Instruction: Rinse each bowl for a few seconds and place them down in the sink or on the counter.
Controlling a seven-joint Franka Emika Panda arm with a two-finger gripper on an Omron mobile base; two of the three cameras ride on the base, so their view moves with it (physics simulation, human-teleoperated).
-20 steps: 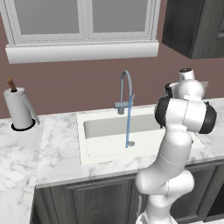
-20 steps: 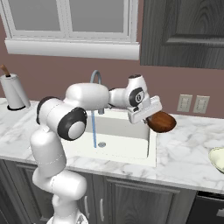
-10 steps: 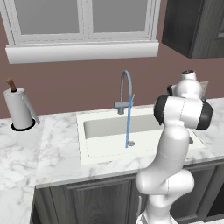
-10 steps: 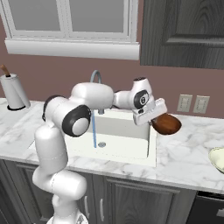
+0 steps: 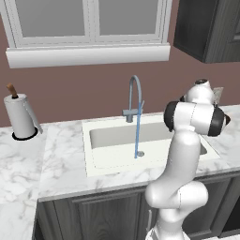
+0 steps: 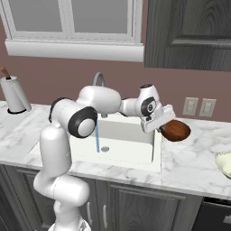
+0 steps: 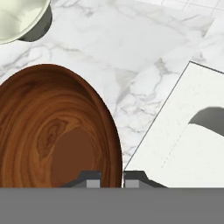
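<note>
A glossy reddish-brown bowl (image 6: 175,131) hangs in the air above the counter (image 6: 198,160), just right of the sink (image 6: 135,155), pinched at its rim by the gripper (image 6: 160,127), whose jaws stand nearly closed with only the thin wall of the bowl between them. The bowl looks stiff, light and shallow, with a wood-grain sheen (probably slick when wet), so the rim seems the only sensible place to take it; a grip on one edge leaves the rest of the bowl cantilevered out to the right, and a jolt could let it twist or slip.

Water runs in a thin blue stream from the faucet (image 6: 99,80) into the basin, well left of the bowl.

The hand view looks straight down into the bowl (image 7: 54,131), showing the grain of its inside, the rim between the fingertips (image 7: 93,181), the marble underneath, and a pale second dish (image 7: 19,17) on the counter farther off; its make cannot be told. The left base view offers the paper towel roll (image 5: 19,119) at far left and the stream (image 5: 138,129) falling near the drain.
</note>
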